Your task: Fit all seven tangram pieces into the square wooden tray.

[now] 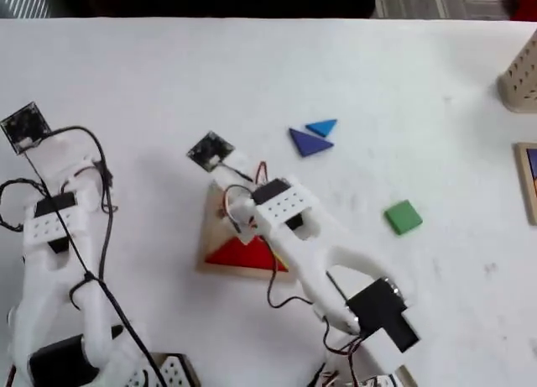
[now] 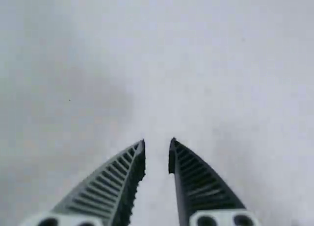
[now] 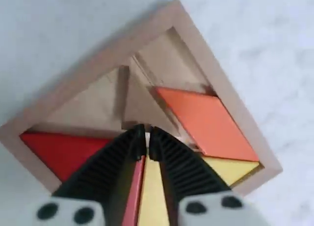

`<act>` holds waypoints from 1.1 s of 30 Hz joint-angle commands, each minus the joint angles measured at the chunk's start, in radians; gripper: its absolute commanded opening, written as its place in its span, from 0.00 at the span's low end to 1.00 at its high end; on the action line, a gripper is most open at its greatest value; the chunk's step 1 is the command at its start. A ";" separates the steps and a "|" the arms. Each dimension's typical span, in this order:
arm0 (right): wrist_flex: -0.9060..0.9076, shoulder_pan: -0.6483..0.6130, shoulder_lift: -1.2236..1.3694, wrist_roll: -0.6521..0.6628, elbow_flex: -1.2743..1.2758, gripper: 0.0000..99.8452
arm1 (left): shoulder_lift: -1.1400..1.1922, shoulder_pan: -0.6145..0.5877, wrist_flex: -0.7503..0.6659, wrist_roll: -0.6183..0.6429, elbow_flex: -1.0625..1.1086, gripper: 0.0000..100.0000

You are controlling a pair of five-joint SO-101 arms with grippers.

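The square wooden tray lies under my right gripper, which hangs just above it, shut with nothing in it. Inside the tray are a red triangle, an orange parallelogram and a yellow triangle; the rest of its floor is bare wood. In the high view the right arm covers most of the tray, with the red triangle showing. Loose on the table lie a blue triangle, a purple triangle and a green square. My left gripper is narrowly open over bare table.
The left arm stands at the table's left side. A perforated wooden block and another wooden frame sit at the right edge. White tabletop stretches between the tray and the loose pieces.
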 commanded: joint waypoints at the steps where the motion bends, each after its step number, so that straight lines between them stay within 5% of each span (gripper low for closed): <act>1: -0.021 -0.050 -0.062 0.012 -0.018 0.02 | -0.001 -0.001 -0.021 0.011 -0.044 0.10; 10: -0.157 -0.087 0.038 -0.021 -0.025 0.02 | -0.001 -0.001 -0.021 0.011 -0.044 0.10; 22: 0.041 0.050 0.058 0.029 -0.074 0.02 | -0.001 -0.001 -0.021 0.011 -0.044 0.10; 33: 0.081 0.050 -0.039 0.025 -0.041 0.02 | -0.004 -0.001 -0.021 0.011 -0.041 0.10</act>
